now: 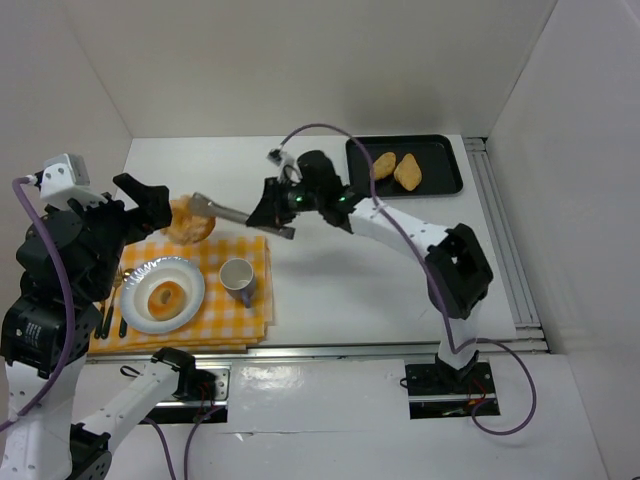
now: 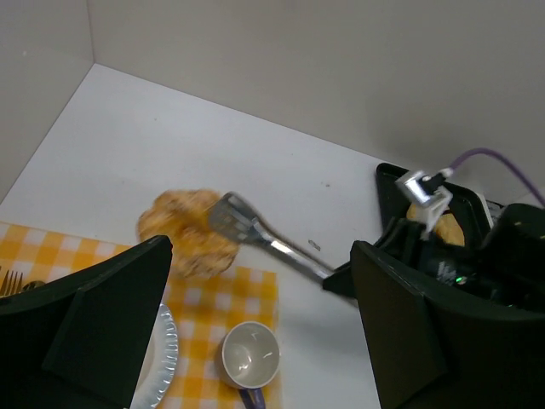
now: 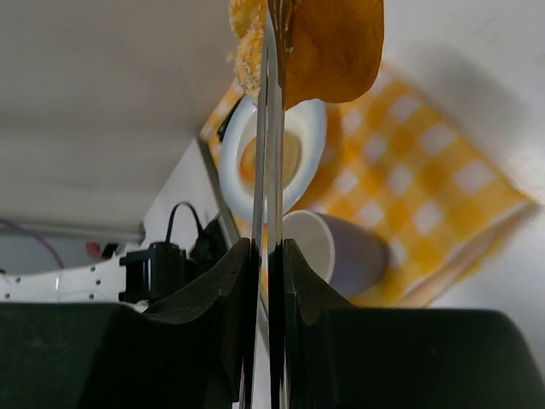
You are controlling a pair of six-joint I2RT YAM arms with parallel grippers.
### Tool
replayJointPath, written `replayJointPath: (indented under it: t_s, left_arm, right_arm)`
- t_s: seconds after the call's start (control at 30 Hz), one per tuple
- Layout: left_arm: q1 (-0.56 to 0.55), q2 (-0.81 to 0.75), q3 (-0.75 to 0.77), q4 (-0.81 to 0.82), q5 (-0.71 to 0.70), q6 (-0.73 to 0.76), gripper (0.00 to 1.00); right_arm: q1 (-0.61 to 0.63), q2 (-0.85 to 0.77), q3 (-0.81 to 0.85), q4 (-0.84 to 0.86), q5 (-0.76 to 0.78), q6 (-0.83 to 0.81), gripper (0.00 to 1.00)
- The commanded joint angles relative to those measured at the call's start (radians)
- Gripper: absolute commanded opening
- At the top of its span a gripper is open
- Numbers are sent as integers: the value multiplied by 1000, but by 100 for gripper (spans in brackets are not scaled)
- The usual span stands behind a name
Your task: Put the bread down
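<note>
Tongs [image 3: 264,153] hide part of the top-cropped bread [image 3: 332,43].

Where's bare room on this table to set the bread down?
Free: the table between cloth and right arm, and the far-left corner beyond the cloth. Crowded: the cloth carries plate and cup; the tray holds two breads.

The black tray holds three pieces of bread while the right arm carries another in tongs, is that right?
No. The black tray holds two pieces of bread, not three, as the top external view shows. The right gripper does carry another bread piece in the tongs.
</note>
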Motion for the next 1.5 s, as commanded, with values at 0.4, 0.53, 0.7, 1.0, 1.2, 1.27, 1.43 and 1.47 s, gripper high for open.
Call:
replayJointPath:
  t_s: [0.4,0.53,0.7,1.0,1.2,1.27,1.43,1.47]
  left_arm:
    - [-5,-19,5,61,0,21,99]
    - [-5,-19,5,61,0,21,99]
    - [-5,-19,5,61,9,21,99]
    - [-5,-19,5,61,9,21,99]
    - [-5,-19,-4,61,18,21,99]
    - [-5,-19,-4,70,18,21,99]
    - [-5,-19,-4,70,18,21,99]
    - [-5,-19,-4,70,18,21,99]
  right_arm:
    - [243,127,83,137,-137,52,0]
    - [243,157,73,137,-127,63,0]
    - [243,231,112,113,-127,50,8]
    - [234,185,219,-99,43,-88,53]
    - [214,119,242,-169,159,-140,66]
    - [194,98,242,-180,197,-152,66]
    - [151,-22,135,-160,329,-161,66]
    - [142,-40,97,-151,356,-175,66]
